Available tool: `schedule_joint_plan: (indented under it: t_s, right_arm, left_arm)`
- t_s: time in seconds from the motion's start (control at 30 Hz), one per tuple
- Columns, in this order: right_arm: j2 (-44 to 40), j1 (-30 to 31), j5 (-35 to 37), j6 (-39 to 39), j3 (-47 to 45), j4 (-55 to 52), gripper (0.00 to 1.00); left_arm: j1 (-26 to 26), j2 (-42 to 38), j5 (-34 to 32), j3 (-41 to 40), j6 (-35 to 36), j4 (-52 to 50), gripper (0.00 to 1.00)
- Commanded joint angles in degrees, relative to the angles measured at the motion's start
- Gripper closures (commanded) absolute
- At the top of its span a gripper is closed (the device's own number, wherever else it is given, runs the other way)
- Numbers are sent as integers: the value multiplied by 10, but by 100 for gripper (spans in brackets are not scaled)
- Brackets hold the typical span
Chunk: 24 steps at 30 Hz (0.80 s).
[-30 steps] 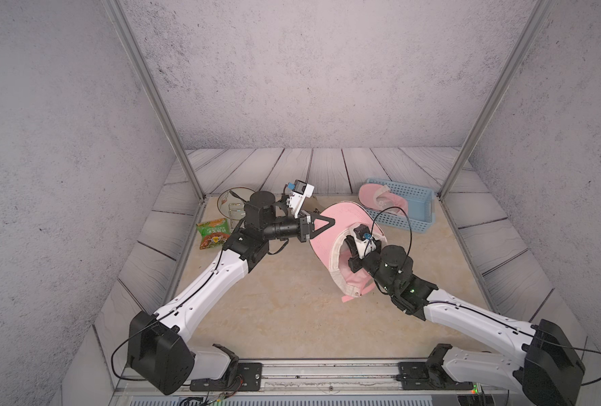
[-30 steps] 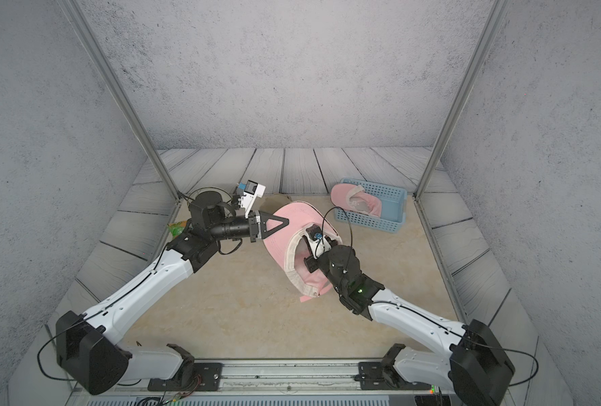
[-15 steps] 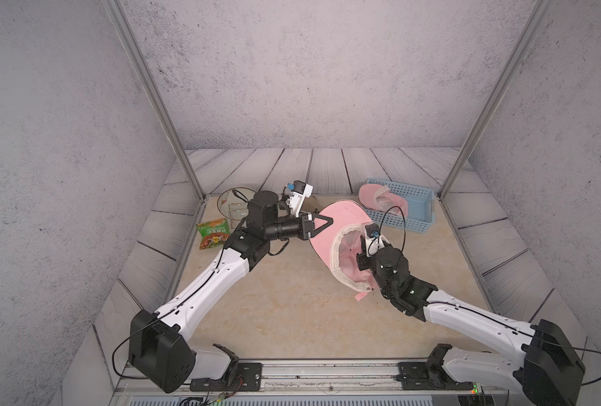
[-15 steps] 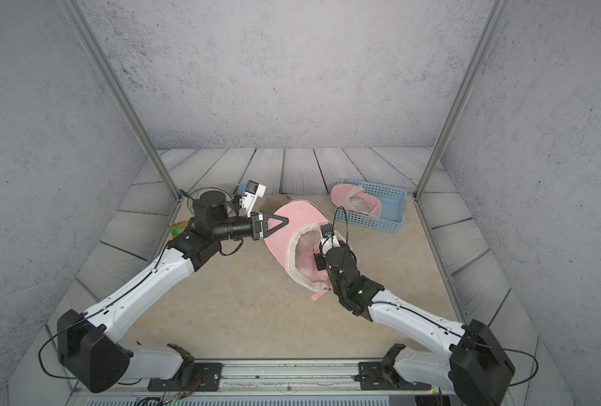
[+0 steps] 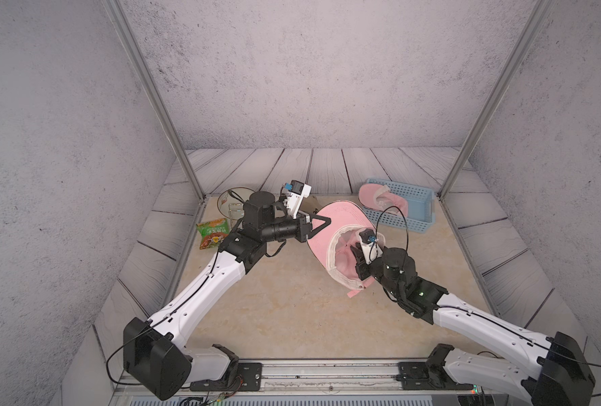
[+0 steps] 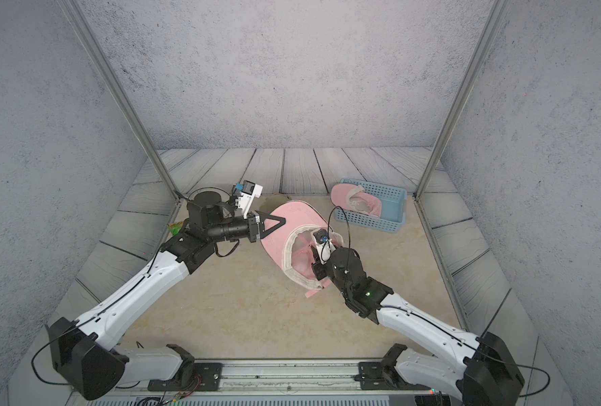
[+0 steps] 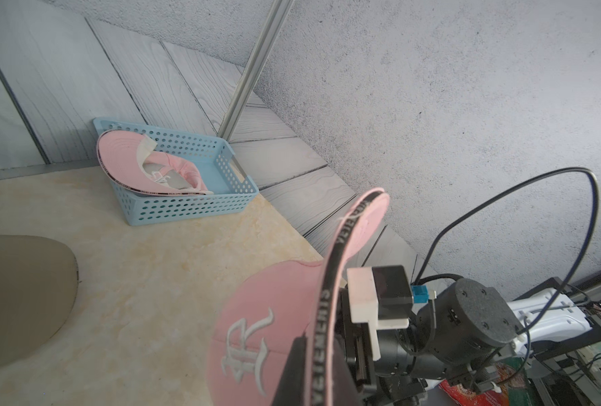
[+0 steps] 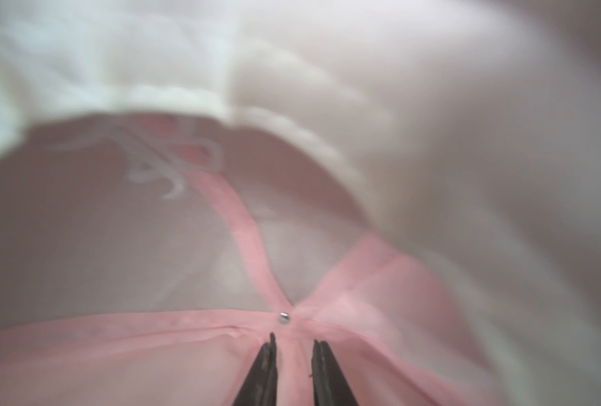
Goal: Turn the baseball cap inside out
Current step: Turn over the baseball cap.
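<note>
Because the left gripper (image 5: pixel 325 222) is clamped on the brim (image 7: pixel 369 214) and holds the baseball cap (image 5: pixel 321 246) up at mid-table (image 5: pixel 274 316), the crown's mouth (image 5: pixel 344 253) faces sideways toward the right arm (image 5: pixel 467 316). Set inside that mouth, the right gripper (image 8: pixel 293 342) has its jaws slightly parted with nothing clearly pinched, and the metal rivet (image 8: pixel 283 317) where the seam tapes (image 8: pixel 246 225) meet lies just ahead of its tips (image 8: pixel 269 355), nearly in line with them. Nearer the crown top, the right arm would likely grip there and draw straight back.
</note>
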Motion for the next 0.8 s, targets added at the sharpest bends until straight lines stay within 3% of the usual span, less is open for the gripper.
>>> schedule_joint_plan:
  t_s: [0.0,0.2,0.37,0.53,0.77]
  right_arm:
    - [28,-2,-159,-15,35,-18,82]
    - [71,-2,-249,-16,74,-73,83]
    - [94,-2,-216,-37,106,-182,83]
    - [126,-1,-100,-37,125,-270,83]
    - [122,-2,129,29,128,-277,85]
  left_arm:
    - [-5,4,49,13,-4,42,100]
    - [-5,-2,29,13,1,39,100]
    - [1,-18,-12,14,9,24,100]
    - [4,-30,-17,12,-5,39,100]
    - [4,-33,-17,13,13,24,100]
